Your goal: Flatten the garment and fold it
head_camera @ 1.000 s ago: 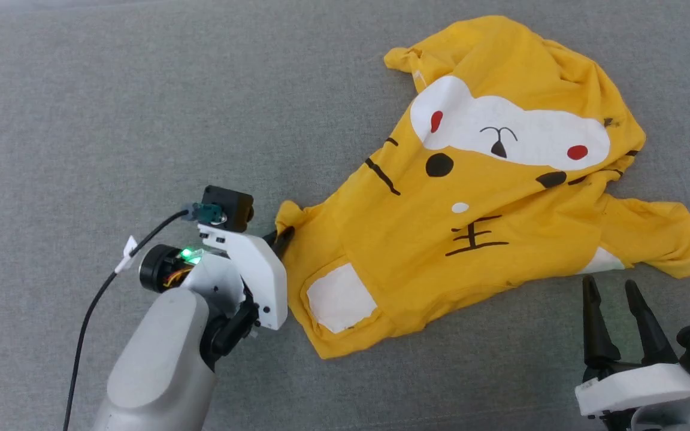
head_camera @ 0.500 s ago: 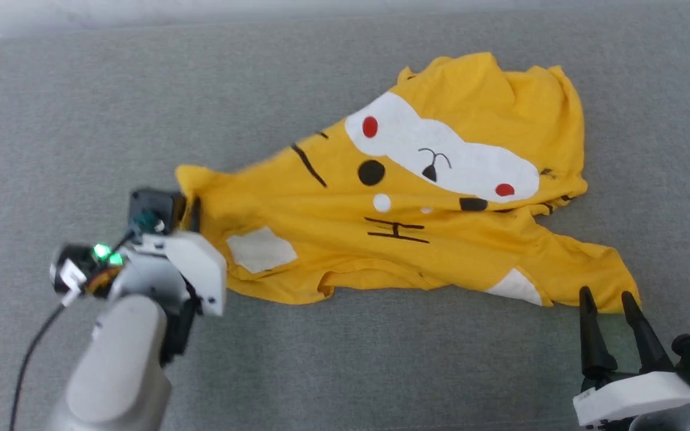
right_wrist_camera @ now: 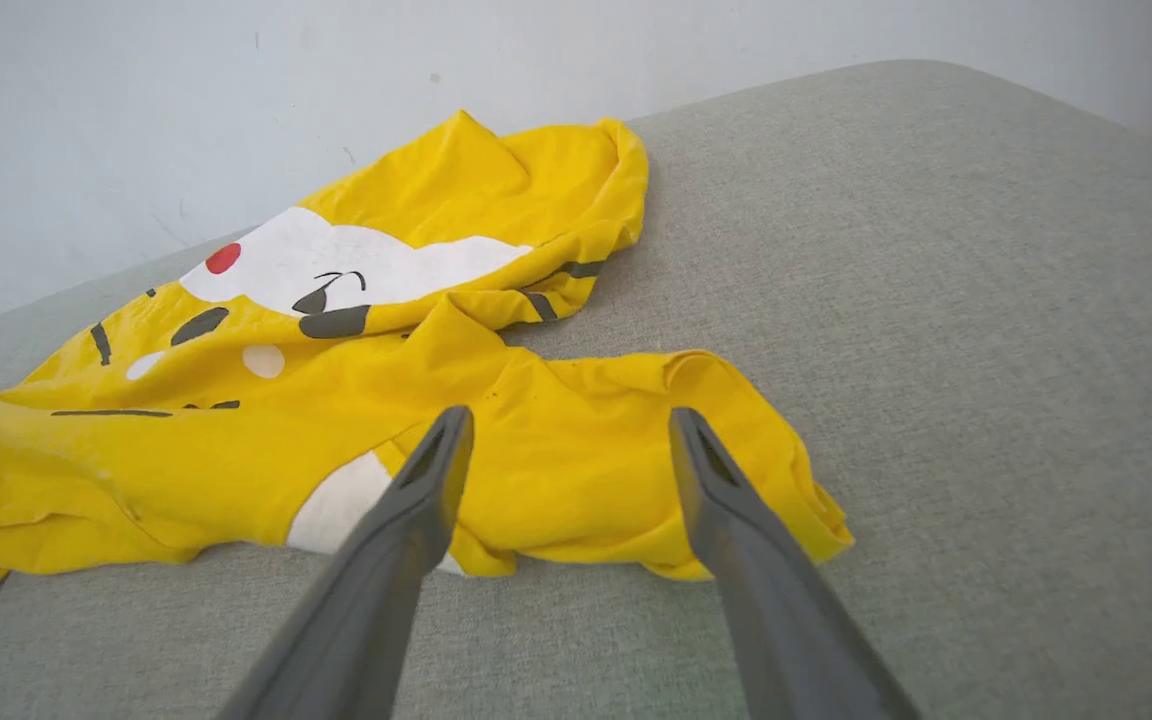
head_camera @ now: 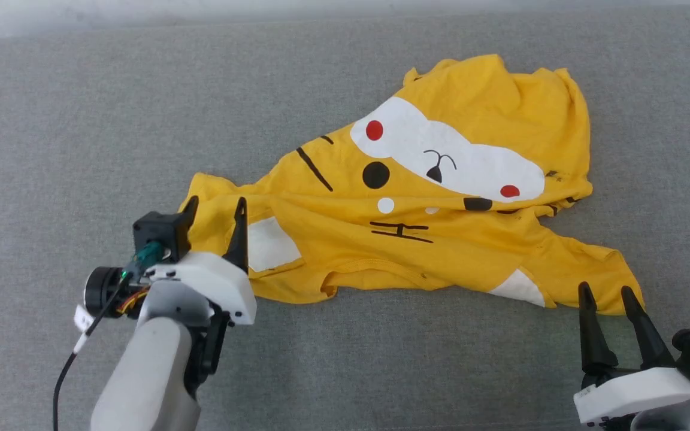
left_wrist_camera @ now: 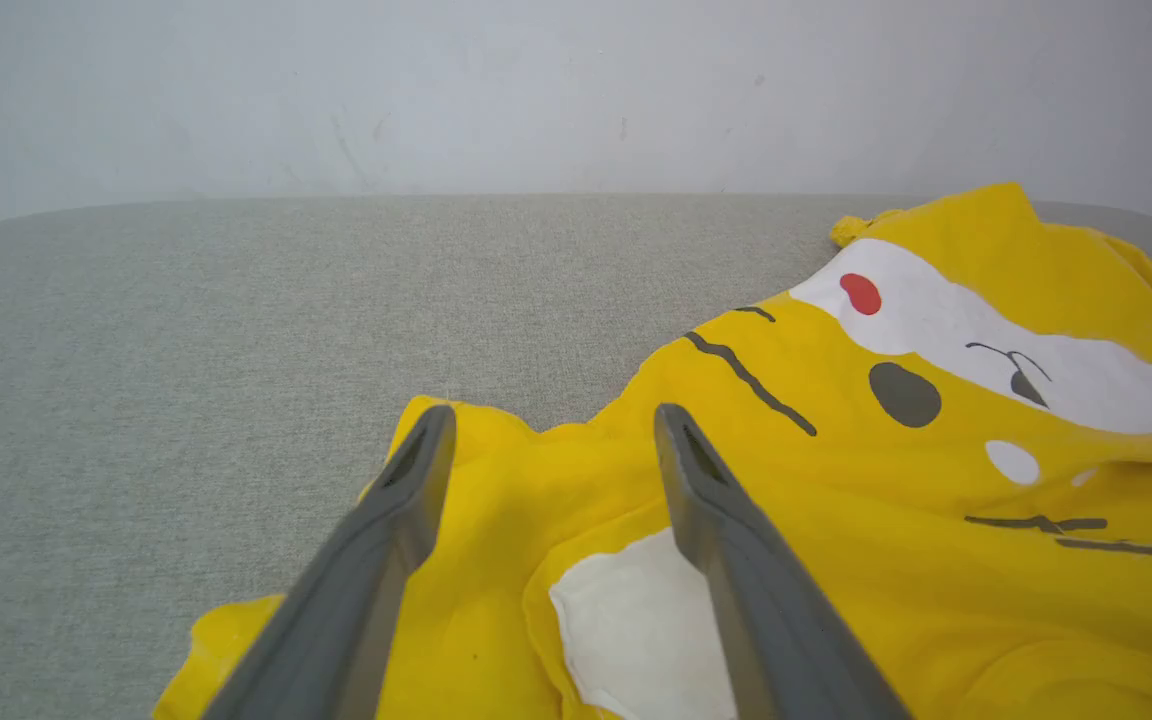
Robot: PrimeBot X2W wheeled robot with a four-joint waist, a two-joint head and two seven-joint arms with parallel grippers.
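Flattening stage, by judgement. Noted: rumpled garment [head_camera: 441, 227] at centre-right of grey surface [head_camera: 81, 120], sleeves out left and right.

To do well: pinch both sleeve ends low, pull apart evenly, keep cloth down.

Left gripper [head_camera: 217, 202]: spread wide over left sleeve, gripping nothing.

Right gripper [head_camera: 605, 289]: wide open by right sleeve, empty.

Plain indoor test space, lab-like: a grey cloth-covered table [head_camera: 57, 120] with rounded corners sits against a plain, faintly scuffed whitish wall [left_wrist_camera: 536, 90]. What kind of lab is unclear.
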